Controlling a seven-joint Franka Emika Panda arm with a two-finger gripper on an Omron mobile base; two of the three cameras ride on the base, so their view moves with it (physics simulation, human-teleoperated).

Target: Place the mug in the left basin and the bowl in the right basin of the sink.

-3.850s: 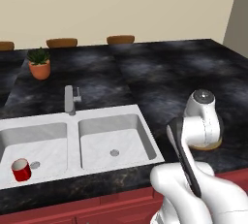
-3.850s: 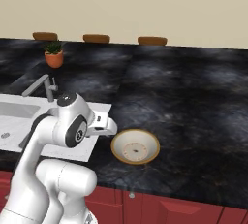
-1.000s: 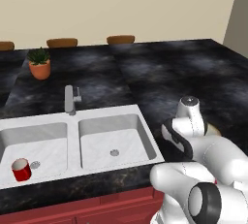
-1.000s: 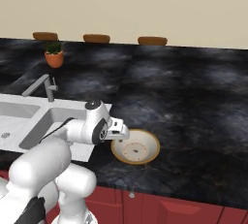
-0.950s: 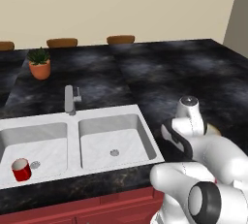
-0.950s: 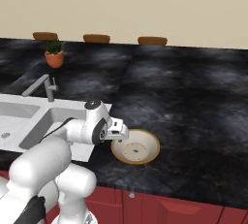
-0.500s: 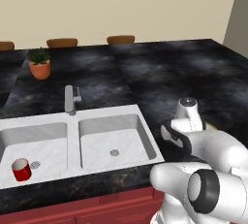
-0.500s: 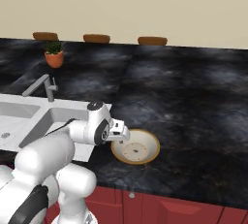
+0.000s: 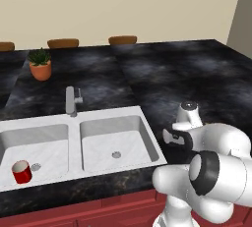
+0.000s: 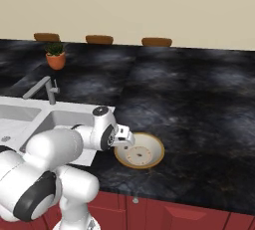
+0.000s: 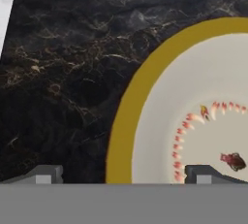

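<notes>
Bowl [image 10: 140, 150], one, lies on the black bench [image 10: 199, 104] right of the sink [image 9: 74, 145]; one mug [image 9: 21, 172] stands in the left basin [image 9: 34, 152]. No writing is readable. The end effector [image 11: 123, 174] is spread over the bowl's rim.

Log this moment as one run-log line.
hand: open, low over left rim of bowl | bowl: on counter right of sink | mug: upright in left basin | right basin: awaiting bowl

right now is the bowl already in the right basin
No, the bowl sits on the black counter right of the sink, outside the right basin.
</notes>
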